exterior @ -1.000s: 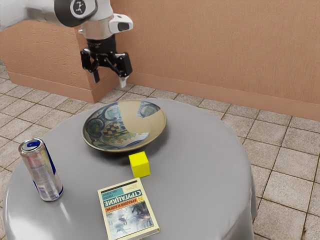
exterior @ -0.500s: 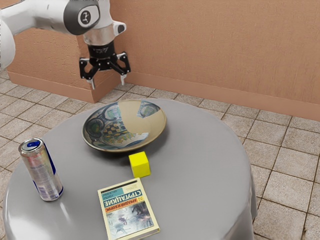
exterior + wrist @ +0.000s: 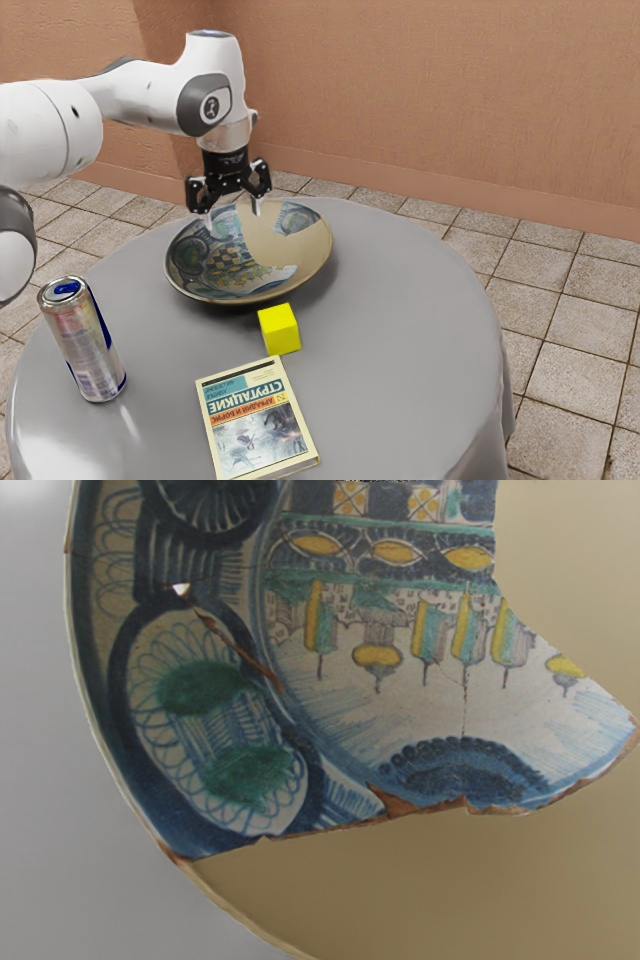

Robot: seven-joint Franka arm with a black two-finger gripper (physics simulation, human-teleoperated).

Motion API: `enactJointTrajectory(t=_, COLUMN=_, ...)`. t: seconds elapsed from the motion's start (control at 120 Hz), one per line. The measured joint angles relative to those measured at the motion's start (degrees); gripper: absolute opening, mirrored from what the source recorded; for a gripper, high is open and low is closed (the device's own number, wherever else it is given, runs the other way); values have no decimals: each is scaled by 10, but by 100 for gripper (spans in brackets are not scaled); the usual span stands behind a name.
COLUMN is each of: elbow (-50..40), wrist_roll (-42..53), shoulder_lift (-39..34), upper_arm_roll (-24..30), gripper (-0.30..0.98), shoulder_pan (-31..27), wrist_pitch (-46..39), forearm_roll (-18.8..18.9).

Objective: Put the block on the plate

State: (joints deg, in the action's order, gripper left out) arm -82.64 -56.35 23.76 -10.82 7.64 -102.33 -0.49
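Note:
My gripper [image 3: 234,216] hangs above the far part of the plate in the exterior view, its two fingers apart and nothing between them. The wide patterned plate [image 3: 225,262], blue, green and tan, lies on the round table. Just off the plate's near edge, the yellow block [image 3: 279,329] rests on the tablecloth, below and away from my hand. In the wrist view the plate [image 3: 380,695] lies under the hand, with its painted pattern and plain tan areas.
A book [image 3: 258,425] lies on the grey table [image 3: 400,330] on the near side of the block. An upright drink can [image 3: 83,342] stands toward the exterior view's left. A wall [image 3: 440,100] rises behind the table.
The gripper has come down and slightly toward the exterior view's right, from beyond the plate to above it, still open. Block, plate, can and book have not moved.

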Motion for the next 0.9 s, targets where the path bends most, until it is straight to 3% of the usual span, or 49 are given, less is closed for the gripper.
enactJointTrajectory(t=0.325, elbow=-4, wrist_roll=-2, shoulder_lift=30, upper_arm_roll=12, gripper=69, shoulder_pan=34, wrist_pitch=-57, forearm_roll=-27)
enactJointTrajectory(t=0.558, elbow=-116, wrist_roll=9, shoulder_lift=-19, upper_arm_roll=21, gripper=69, shoulder_pan=49, wrist_pitch=-97, forearm_roll=-31)
enactJointTrajectory(t=0.9, elbow=-197, wrist_roll=19, shoulder_lift=-55, upper_arm_roll=21, gripper=69, shoulder_pan=56, wrist_pitch=-132, forearm_roll=-33)
